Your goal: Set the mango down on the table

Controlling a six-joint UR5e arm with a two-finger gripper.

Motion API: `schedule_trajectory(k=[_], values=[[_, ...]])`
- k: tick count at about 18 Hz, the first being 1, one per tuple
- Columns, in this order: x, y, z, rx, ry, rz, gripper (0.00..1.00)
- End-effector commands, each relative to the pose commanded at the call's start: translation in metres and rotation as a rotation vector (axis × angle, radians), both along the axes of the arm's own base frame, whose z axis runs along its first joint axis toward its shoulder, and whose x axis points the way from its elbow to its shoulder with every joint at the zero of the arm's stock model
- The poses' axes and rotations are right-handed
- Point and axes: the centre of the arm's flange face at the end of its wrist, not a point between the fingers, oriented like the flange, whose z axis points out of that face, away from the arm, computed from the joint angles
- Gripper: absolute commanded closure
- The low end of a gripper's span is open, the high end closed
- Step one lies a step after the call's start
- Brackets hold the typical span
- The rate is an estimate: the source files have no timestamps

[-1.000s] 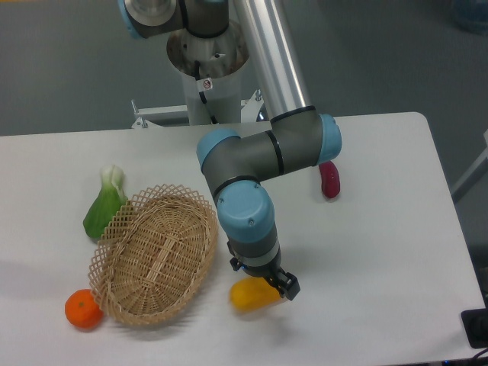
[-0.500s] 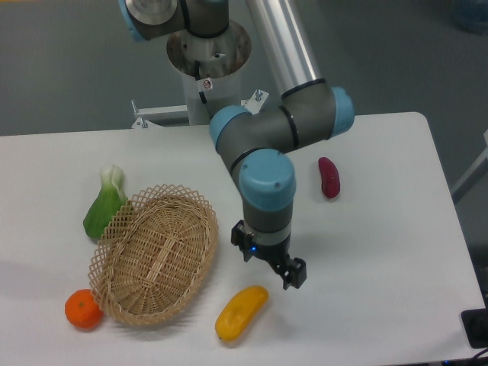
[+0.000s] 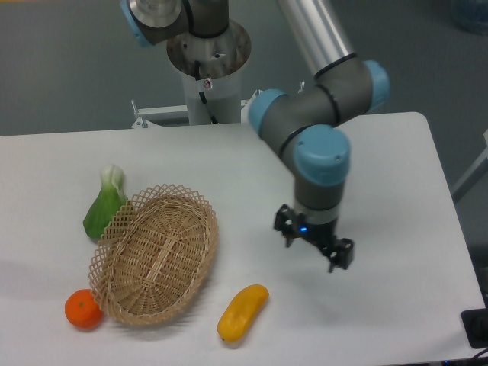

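A yellow-orange mango (image 3: 242, 313) lies on its side on the white desk (image 3: 396, 305), just off the lower right rim of an oval wicker basket (image 3: 155, 255), its long axis slanting up toward the right. Nothing holds it; it rests free on the desktop with bare white surface all round it except where it comes close to the basket.

The robot arm's gripper (image 3: 314, 247) hangs above the desk to the right of the basket, up and to the right of the mango and apart from it. Its two dark fingers are spread with nothing between them, and a small blue light glows on the wrist just above. The grey and blue arm rises from there toward the pedestal behind the desk's far edge.

Relative to the basket, the other produce is scattered on the left: a small round orange (image 3: 82, 309) sits against the basket's lower left rim, touching or nearly touching the weave, and a leafy green vegetable with a pale stalk (image 3: 104, 203) lies by the upper left rim, its tip pointing away from the basket toward the far edge of the desk. The basket itself holds nothing that can be seen through its open lattice.

Between the mango and the gripper lies only plain desk surface. The basket rim is the nearest thing to the fruit, while the orange and the green vegetable are well apart from it on the basket's far side.
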Motion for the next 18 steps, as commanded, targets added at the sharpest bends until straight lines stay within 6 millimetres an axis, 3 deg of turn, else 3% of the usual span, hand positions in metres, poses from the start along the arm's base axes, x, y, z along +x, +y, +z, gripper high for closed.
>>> schedule_trajectory(k=[5, 8, 13, 18], values=[[-0.041, -0.037, -0.003, -0.09, 0.051, -0.06, 0.0], [-0.07, -0.062, 0.005, -0.09, 0.013, -0.022, 0.0], [-0.12, -0.082, 0.013, -0.106, -0.03, -0.027, 0.0], [-0.148, -0.108, 0.013, -0.079, -0.026, -0.062, 0.0]])
